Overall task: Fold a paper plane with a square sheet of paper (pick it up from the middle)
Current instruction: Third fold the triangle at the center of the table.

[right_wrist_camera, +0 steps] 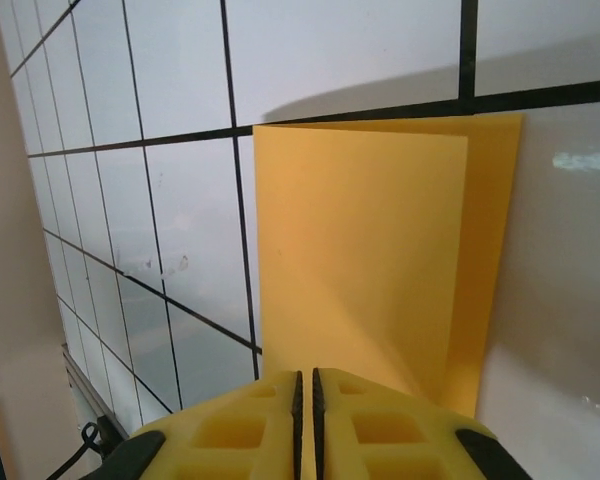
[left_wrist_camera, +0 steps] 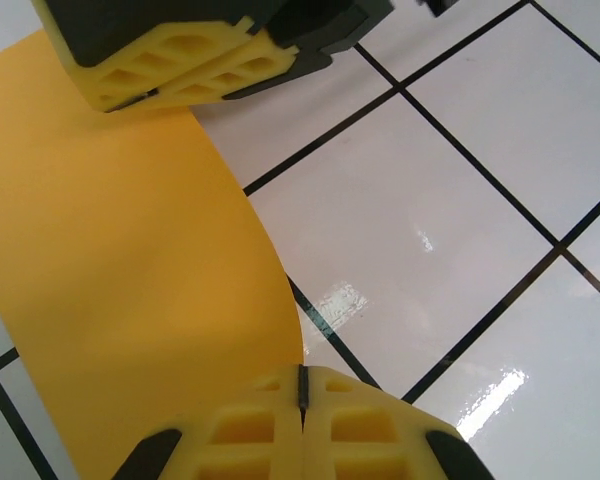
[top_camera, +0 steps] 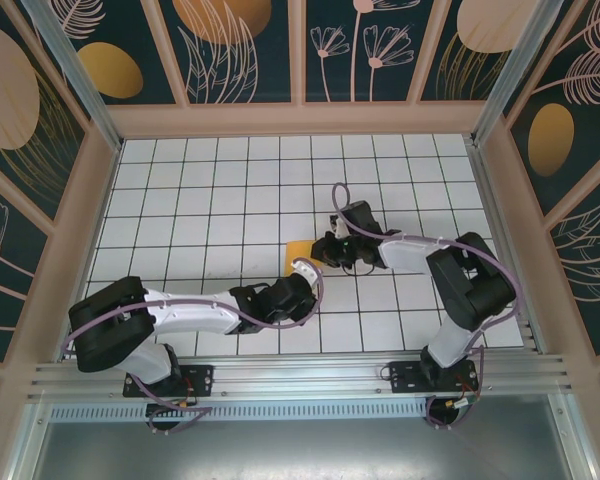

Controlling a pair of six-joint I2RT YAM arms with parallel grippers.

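The square sheet of paper [top_camera: 296, 250] is bright orange and lies half folded near the middle of the tiled table. In the right wrist view the paper [right_wrist_camera: 360, 260] shows two layers, the upper flap a little narrower than the lower one. My right gripper [right_wrist_camera: 304, 390] is shut on its near edge, with orange showing in the slit between the jaws. In the left wrist view the paper [left_wrist_camera: 130, 280] curves up off the tiles. My left gripper [left_wrist_camera: 302, 385] is shut where the paper's edge meets its jaws. The right gripper's fingers [left_wrist_camera: 180, 60] sit on the far end. From above, left gripper [top_camera: 305, 272] and right gripper [top_camera: 328, 250] meet at the sheet.
The white grid-tiled table [top_camera: 210, 190] is boxed in by a wooden frame with patterned walls [top_camera: 300, 118]. An aluminium rail [top_camera: 300, 375] runs along the near edge, carrying both arm bases. Open tiles lie to the left and behind the paper.
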